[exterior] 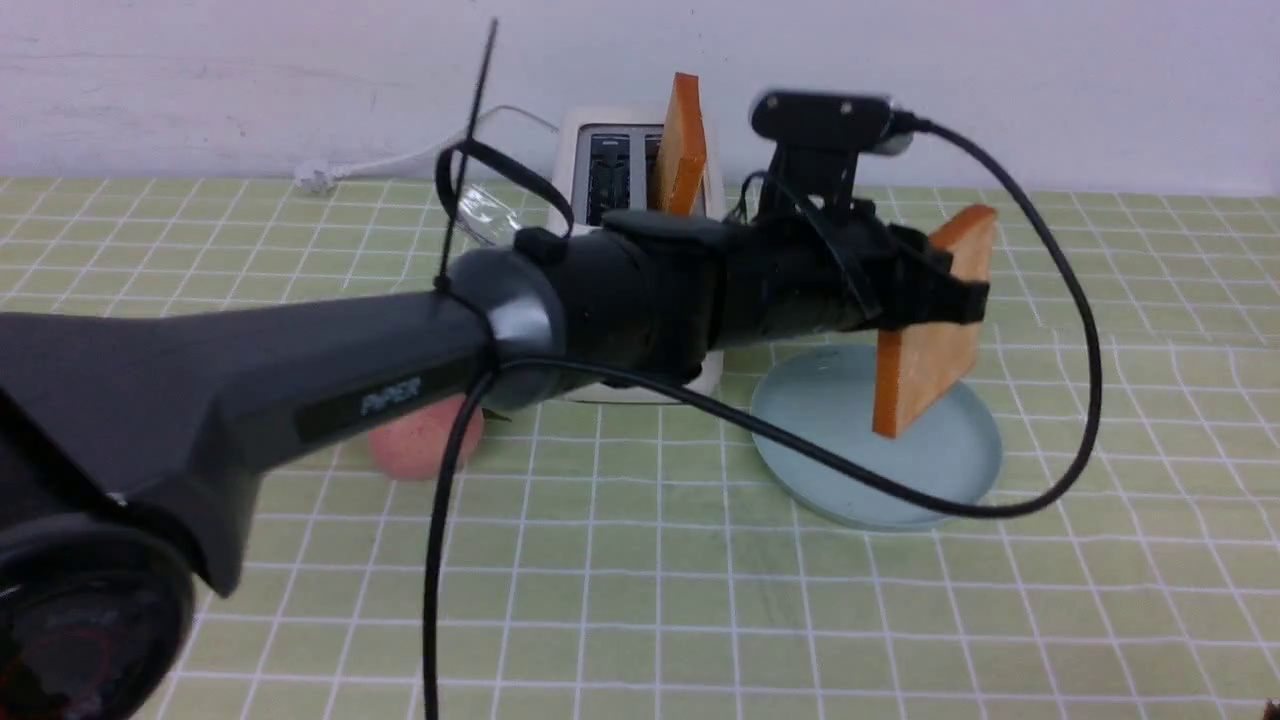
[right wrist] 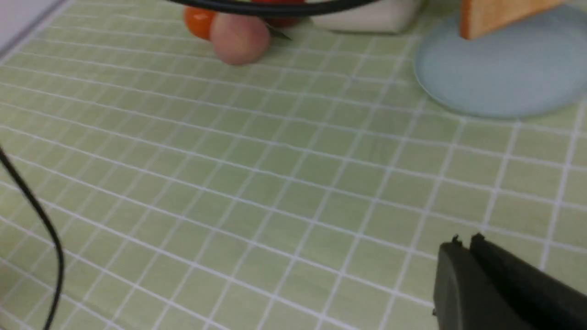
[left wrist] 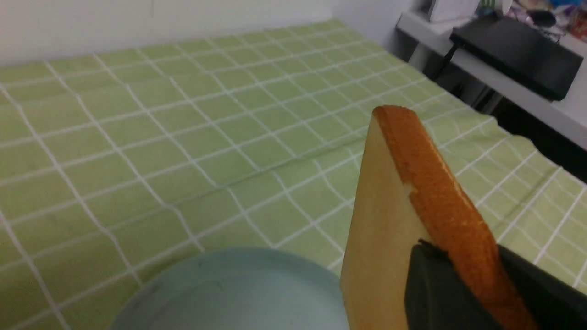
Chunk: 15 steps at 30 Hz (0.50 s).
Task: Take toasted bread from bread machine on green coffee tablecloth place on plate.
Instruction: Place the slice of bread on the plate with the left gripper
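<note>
My left gripper (exterior: pixel 950 295) is shut on the crust edge of one slice of toasted bread (exterior: pixel 935 340) and holds it upright and tilted, just above the pale blue-green plate (exterior: pixel 950 450). In the left wrist view the fingers (left wrist: pixel 440 284) clamp that slice (left wrist: pixel 385 229) over the plate (left wrist: pixel 229 293). A second slice (exterior: pixel 682 145) stands in the right slot of the white bread machine (exterior: pixel 590 150), behind my left arm. My right gripper (right wrist: pixel 465 240) is shut and empty, over the green tablecloth (exterior: pixel 640 560). It does not show in the front view.
A pink peach-like fruit (exterior: pixel 425 445) lies left of the plate, with an orange-red fruit (right wrist: pixel 199 20) behind it. My arm's black cable (exterior: pixel 1085 330) loops over the plate. The white power cord (exterior: pixel 400 160) trails left. The cloth's right edge borders a shelf holding a black device (left wrist: pixel 518 55).
</note>
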Each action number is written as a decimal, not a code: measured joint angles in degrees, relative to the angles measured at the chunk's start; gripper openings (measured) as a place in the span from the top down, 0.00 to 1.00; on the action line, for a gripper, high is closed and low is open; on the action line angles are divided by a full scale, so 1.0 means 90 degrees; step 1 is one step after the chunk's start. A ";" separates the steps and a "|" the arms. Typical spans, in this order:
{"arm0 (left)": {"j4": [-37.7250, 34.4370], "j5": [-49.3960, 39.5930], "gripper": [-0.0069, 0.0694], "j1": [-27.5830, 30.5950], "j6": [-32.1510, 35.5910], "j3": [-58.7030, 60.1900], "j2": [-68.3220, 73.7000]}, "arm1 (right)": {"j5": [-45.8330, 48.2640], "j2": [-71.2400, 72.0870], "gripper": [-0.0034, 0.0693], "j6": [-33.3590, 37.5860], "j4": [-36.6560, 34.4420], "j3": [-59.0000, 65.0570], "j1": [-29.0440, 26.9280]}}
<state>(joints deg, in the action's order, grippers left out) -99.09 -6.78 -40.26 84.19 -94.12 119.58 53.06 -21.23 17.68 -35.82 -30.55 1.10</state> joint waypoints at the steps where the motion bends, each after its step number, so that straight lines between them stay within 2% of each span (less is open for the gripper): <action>1: 0.0000 -0.0009 0.77 0.0000 -0.0032 0.0000 0.0076 | 0.0073 0.0000 0.91 -0.0229 0.0201 0.0000 0.0000; 4: 0.0000 -0.0021 0.77 0.0000 -0.0160 0.0000 0.0247 | 0.0262 0.0000 0.91 -0.0551 0.0455 0.0000 0.0000; 15: 0.0000 -0.0037 0.77 0.0000 -0.0643 -0.0103 0.0648 | 0.0384 0.0006 0.90 -0.0654 0.0401 0.0000 0.0000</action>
<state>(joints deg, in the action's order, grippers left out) -99.09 -7.11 -40.26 78.40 -95.04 125.42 56.51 -21.17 11.80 -32.21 -30.55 1.10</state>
